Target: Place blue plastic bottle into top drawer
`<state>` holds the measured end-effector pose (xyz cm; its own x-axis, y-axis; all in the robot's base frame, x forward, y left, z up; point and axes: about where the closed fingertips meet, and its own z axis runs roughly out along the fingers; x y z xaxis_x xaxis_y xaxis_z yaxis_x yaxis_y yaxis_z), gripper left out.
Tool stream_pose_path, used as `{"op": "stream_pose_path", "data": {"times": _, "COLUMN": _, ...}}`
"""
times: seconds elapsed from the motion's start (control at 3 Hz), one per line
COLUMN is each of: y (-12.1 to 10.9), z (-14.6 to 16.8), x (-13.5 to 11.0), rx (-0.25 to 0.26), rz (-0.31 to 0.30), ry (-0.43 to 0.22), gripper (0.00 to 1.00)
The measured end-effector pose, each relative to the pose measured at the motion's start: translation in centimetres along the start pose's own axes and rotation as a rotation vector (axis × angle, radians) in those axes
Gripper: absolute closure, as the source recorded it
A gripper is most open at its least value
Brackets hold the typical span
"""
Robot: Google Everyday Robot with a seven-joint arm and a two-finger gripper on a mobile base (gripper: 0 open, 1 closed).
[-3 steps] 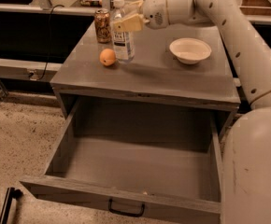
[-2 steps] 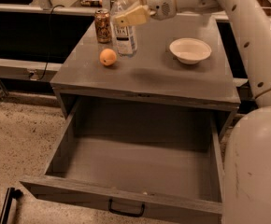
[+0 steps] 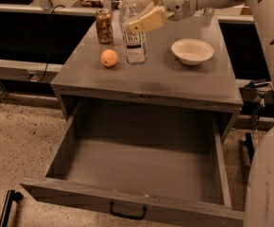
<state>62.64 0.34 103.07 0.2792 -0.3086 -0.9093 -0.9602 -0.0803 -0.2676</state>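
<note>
**Cabinet top and drawer, listed left to right**

1. Brown patterned drink can (image 3: pixel 104 26): a thin metal cylinder with a printed wrap, standing upright just left of the bottle. Risk: a sideways swing of the fingers during the move would probably topple it.
2. Orange (image 3: pixel 109 58): round, with matt, dimpled skin, lying loose near the bottle's base. Risk: it would roll off the edge if nudged.
3. Blue plastic bottle (image 3: pixel 132 30): clear ribbed plastic with a white cap and a white label in dark print. It is held upright above the grey cabinet top (image 3: pixel 175 82). Risk: the thin walls are likely to flex, and being tall and narrow it could tip in the jaws if a finger holds it off-centre. A grip high on the shoulder may let it swing or slip now that it is raised.
4. Gripper (image 3: pixel 135 11): a cream hard-shell casing reaching in from the right at the bottle's upper part. The jaws are closed on the bottle, with one finger (image 3: pixel 149 19) across the front of the shoulder and the other behind, near the cap. A squeeze is evident.
5. White bowl (image 3: pixel 192 51): shallow, smooth and empty, well apart from the bottle.
6. Top drawer (image 3: pixel 80 198), below: wide, shallow grey wood, pulled fully out and bare inside, with a small dark metal handle (image 3: pixel 127 213). Risk: a bottle released from height would likely bounce or roll on the hard, flat floor.
</note>
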Motion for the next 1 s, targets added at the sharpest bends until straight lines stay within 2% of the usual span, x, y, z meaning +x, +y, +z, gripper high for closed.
{"op": "stream_pose_path", "data": {"times": 0.33, "y": 4.54, "z": 2.08, "x": 2.86, "rx": -0.13, "rz": 0.123, "ry": -0.017, "gripper": 1.0}}
{"op": "stream_pose_path", "data": {"times": 0.67, "y": 4.54, "z": 2.08, "x": 2.86, "rx": -0.13, "rz": 0.123, "ry": -0.017, "gripper": 1.0}}
{"op": "stream_pose_path", "data": {"times": 1.0, "y": 4.86, "z": 2.89, "x": 3.07, "rx": -0.145, "rz": 0.145, "ry": -0.058, "gripper": 1.0}}
